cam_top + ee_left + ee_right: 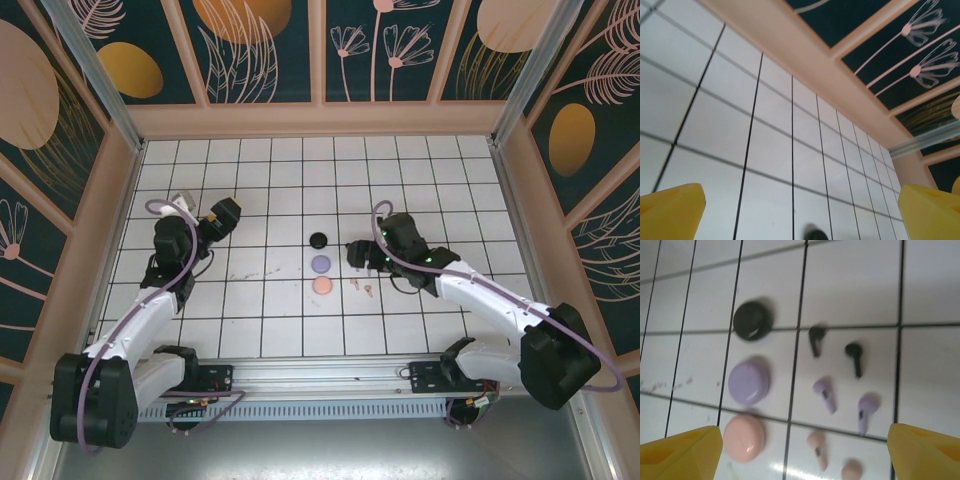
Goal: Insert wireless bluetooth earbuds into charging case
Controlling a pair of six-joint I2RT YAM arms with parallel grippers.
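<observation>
Three round charging cases lie in a column mid-table: black [318, 240] [752, 320], lilac [320, 263] [749, 381] and pink [322, 285] [744, 437]. All three lids are closed. To their right lie the earbuds in pairs: black earbuds [815, 339] [854, 356], lilac earbuds [825, 392] [865, 410] and pink earbuds [817, 447] [353, 285]. My right gripper [352, 256] [805, 452] hovers over the buds, open and holding nothing. My left gripper [228, 212] [800, 215] is open and empty, raised at the left, well away from the cases.
The white gridded table [260, 180] is fenced by wooden panel walls [320, 118] at the back and sides. A blurred dark spot [815, 234] shows at the bottom edge of the left wrist view. Open tiles stretch between the left gripper and the cases.
</observation>
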